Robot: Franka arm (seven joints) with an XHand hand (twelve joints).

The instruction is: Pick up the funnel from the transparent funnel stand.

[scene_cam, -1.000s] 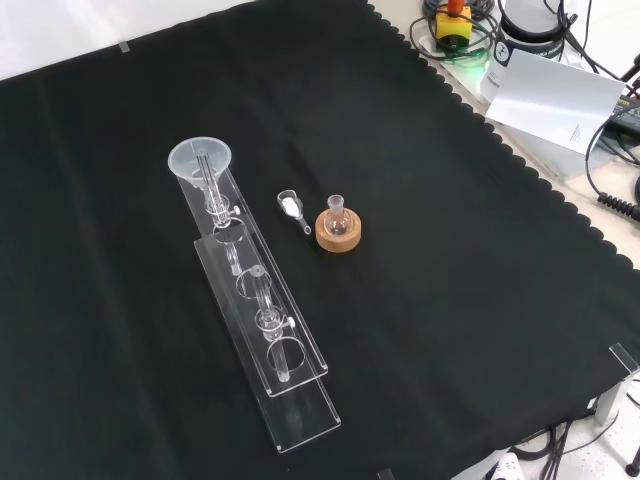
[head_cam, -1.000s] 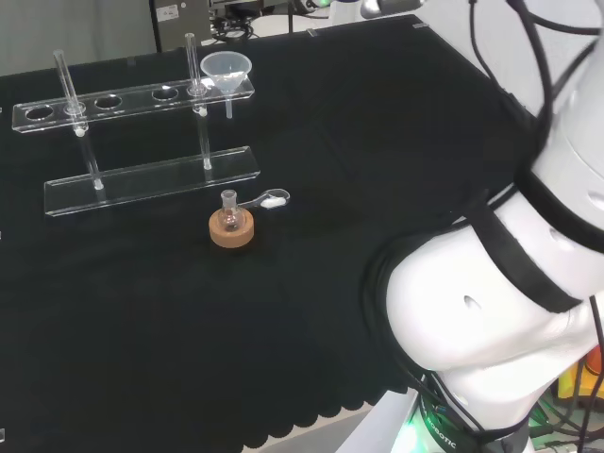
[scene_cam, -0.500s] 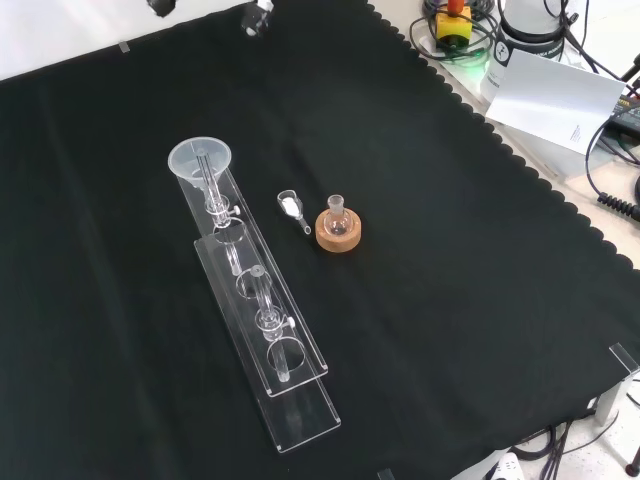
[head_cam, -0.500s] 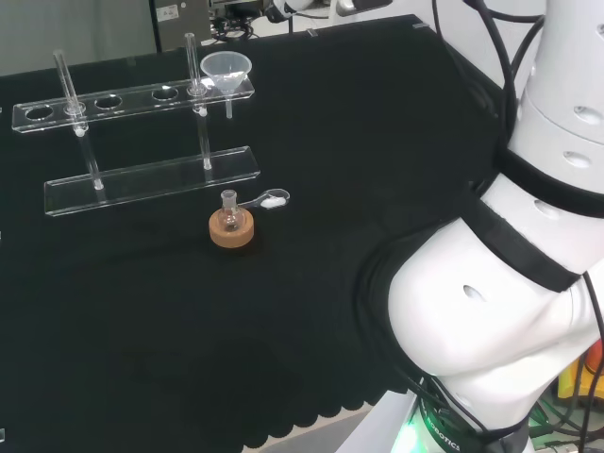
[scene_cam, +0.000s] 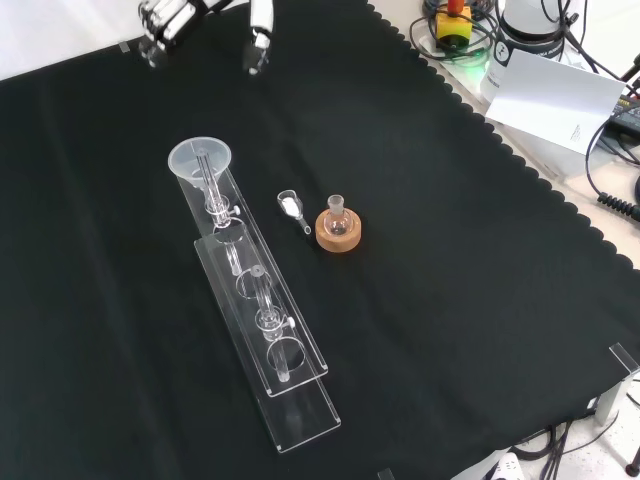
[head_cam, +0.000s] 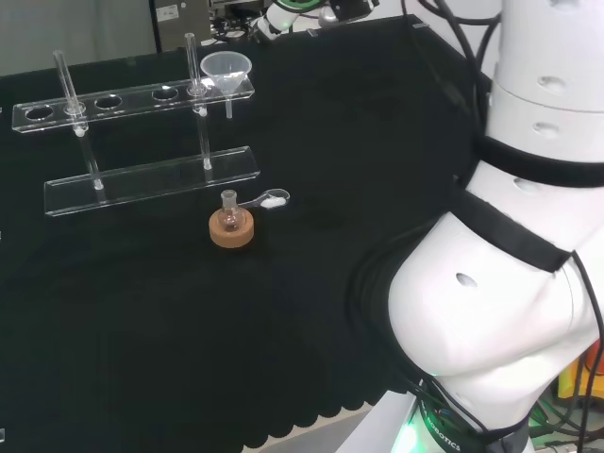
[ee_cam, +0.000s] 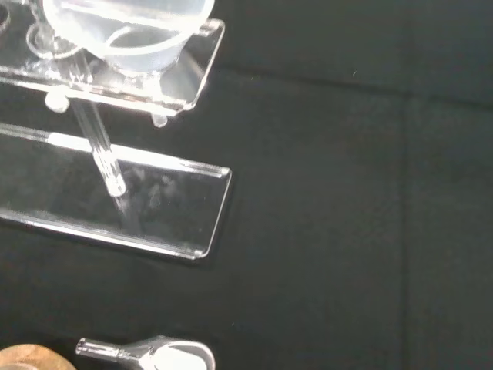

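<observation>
Front view: beyond the near cork-ringed flask, the funnel sits in the stand's far end hole, the robot hand hovering farther off, fingers apart, empty, descent and grasp pending.

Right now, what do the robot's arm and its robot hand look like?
The arm is built of big, rounded, glossy white links with black bands at the joints and black cables running along it. The robot hand is black and white, with white fingers.
</observation>
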